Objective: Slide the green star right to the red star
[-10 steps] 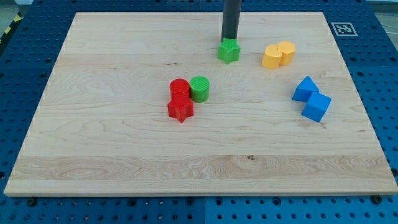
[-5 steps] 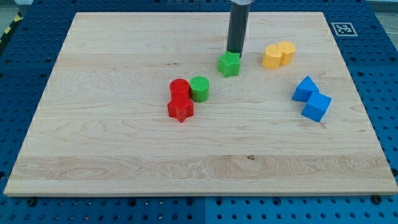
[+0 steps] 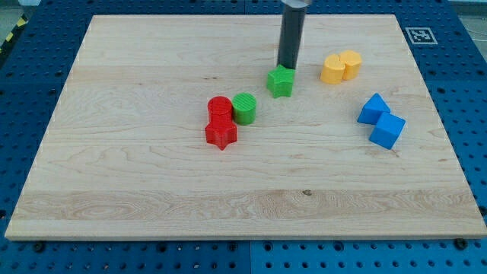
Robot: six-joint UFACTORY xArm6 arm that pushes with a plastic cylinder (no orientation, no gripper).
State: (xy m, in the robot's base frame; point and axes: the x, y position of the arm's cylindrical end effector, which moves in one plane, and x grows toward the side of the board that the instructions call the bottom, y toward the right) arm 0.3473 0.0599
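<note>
The green star (image 3: 281,81) lies on the wooden board (image 3: 152,190), above and right of centre. My tip (image 3: 287,67) stands just above it in the view, touching or nearly touching its top edge. The red star (image 3: 221,134) lies to the lower left of the green star, near the board's middle. A red cylinder (image 3: 220,108) sits right above the red star, touching it. A green cylinder (image 3: 244,108) sits next to the red cylinder on its right.
Two yellow blocks (image 3: 340,67) lie together at the view's upper right. Two blue blocks (image 3: 381,120) lie together at the right. A fiducial tag (image 3: 419,35) is at the board's top right corner.
My tip has moved down the view and pushed the green star down toward the board's middle. The other blocks have not moved.
</note>
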